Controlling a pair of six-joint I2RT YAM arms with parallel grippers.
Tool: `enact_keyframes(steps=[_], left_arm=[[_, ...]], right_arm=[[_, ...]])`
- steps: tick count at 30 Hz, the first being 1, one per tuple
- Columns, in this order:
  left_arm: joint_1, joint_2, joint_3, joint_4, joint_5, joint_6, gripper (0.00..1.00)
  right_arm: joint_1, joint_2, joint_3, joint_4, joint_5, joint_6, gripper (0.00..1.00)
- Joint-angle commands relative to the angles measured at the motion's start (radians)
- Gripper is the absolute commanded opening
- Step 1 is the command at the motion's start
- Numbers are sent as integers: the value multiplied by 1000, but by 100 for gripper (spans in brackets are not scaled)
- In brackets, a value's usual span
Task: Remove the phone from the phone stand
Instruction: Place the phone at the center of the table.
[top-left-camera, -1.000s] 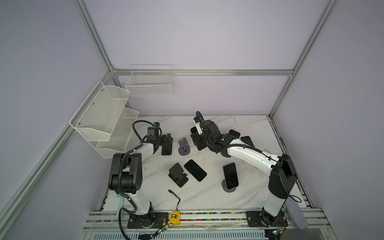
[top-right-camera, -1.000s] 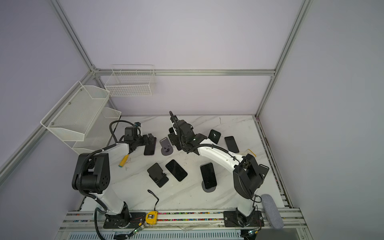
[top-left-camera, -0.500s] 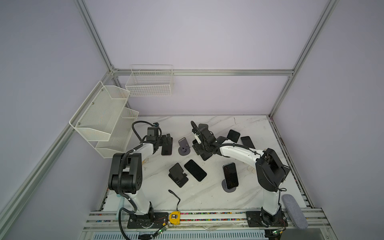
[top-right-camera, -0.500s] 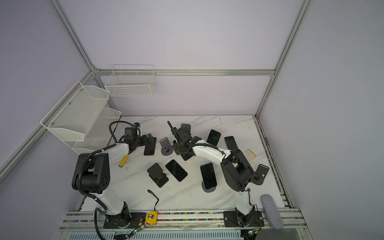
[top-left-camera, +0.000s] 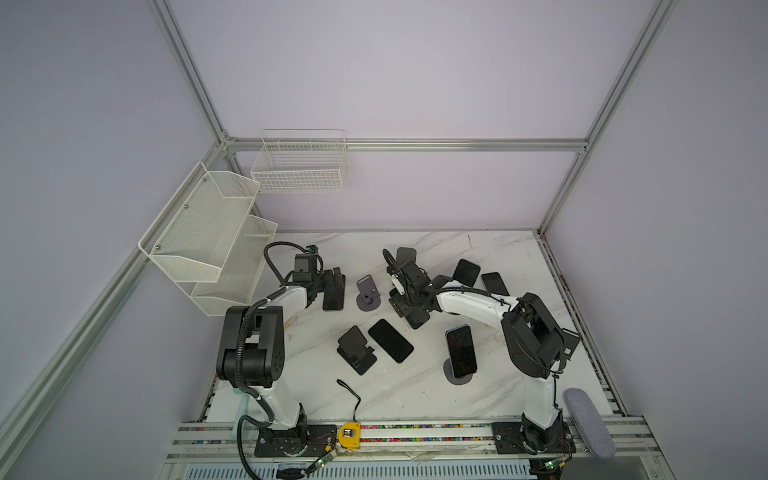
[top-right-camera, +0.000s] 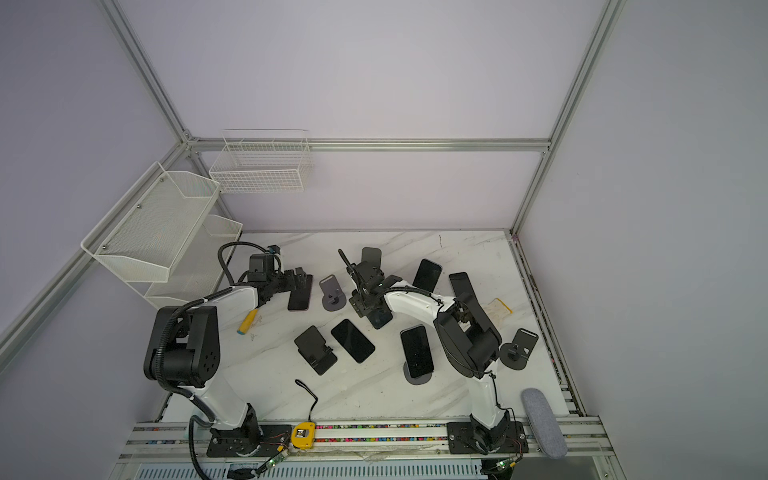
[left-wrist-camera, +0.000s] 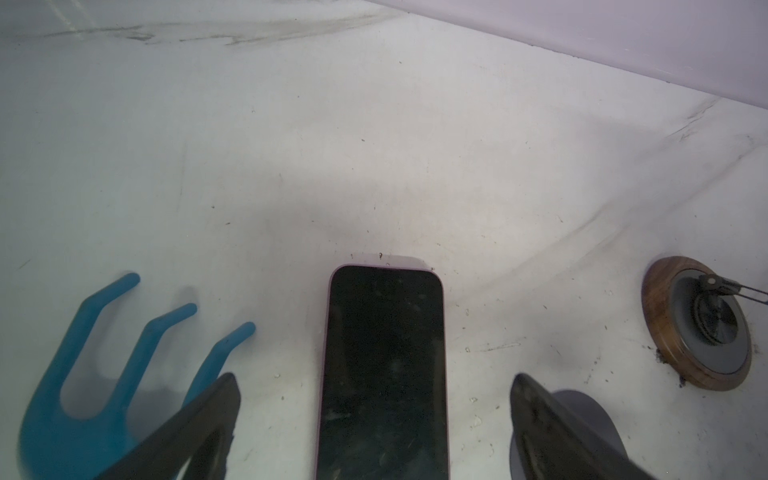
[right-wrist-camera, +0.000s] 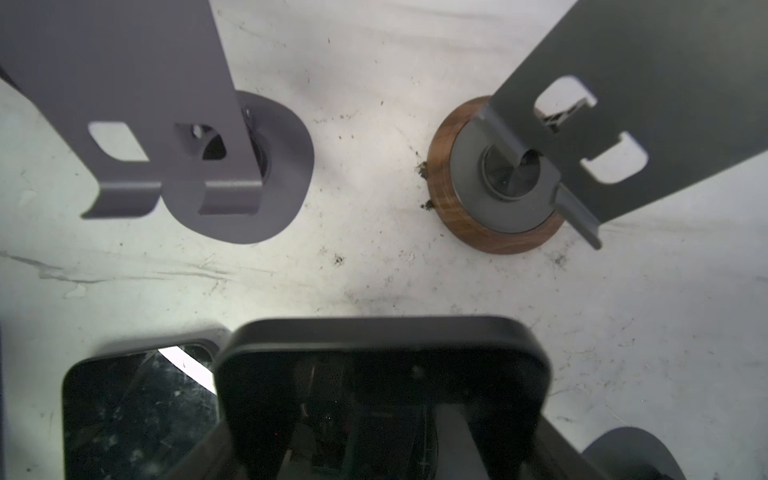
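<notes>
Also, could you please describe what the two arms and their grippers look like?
Both the left arm and the right arm have glossy white links joined by bulky black joint housings. Black cables run along each. The left gripper and the right gripper are black, with flat, tapered fingers. No markings are legible.

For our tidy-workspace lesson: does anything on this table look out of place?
Yes. A blue rake lies beside the pink-edged phone, a garden tool among phones and stands. Dark crumbs dot the table by the wooden stand base.
</notes>
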Motion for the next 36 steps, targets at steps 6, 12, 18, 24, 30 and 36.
enact_keyframes(steps=[6, 12, 18, 24, 30, 36], left_arm=[[9, -30, -5, 34, -11, -11, 100], [10, -33, -10, 42, 1, -8, 100], [9, -36, -15, 48, -6, -10, 100], [9, -42, -22, 56, -17, -12, 100], [10, -45, -25, 58, -19, -14, 100], [10, -43, -25, 61, -19, -14, 100]], right_arm=[[-10, 32, -46, 10, 10, -27, 65], [-10, 51, -64, 20, 22, -22, 65], [-10, 62, -66, 11, 29, 0, 65], [-10, 82, -62, -8, 23, -2, 65], [-10, 103, -66, -20, 5, -1, 66], [-10, 131, -69, -24, 0, 1, 67]])
